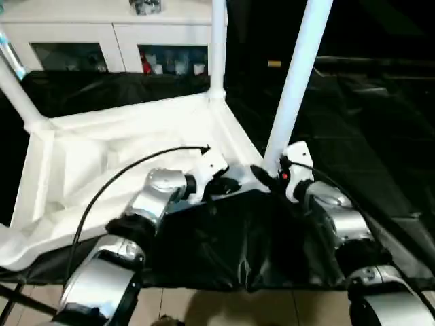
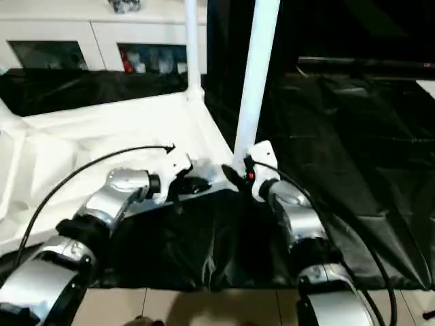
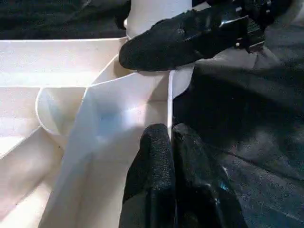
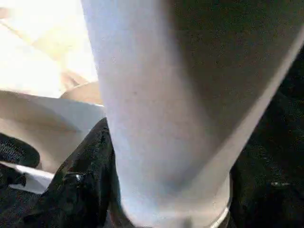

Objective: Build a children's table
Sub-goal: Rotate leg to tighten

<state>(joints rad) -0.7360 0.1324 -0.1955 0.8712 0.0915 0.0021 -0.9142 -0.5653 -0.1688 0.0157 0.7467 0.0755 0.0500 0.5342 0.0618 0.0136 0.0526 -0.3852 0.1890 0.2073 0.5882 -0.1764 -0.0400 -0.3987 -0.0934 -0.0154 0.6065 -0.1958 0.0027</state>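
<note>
The tabletop [image 1: 136, 146] lies underside up on black sheeting, two legs [image 1: 218, 47] already standing. The right end effector [image 1: 270, 171] grips a third leg [image 1: 292, 81] at its corner socket — the left end effector [image 3: 171, 147], pinched closed, steadies the rim; a fourth is still to seat

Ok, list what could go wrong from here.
1. The near leg leans instead of standing straight like the far leg. It may not be fully in its socket, so it could bind or pop out.
2. The right gripper grips that leg only at its base, so the long top could swing.
3. The left gripper, shut, only pinches the tabletop rim; the top could slide on the black sheet.
</note>
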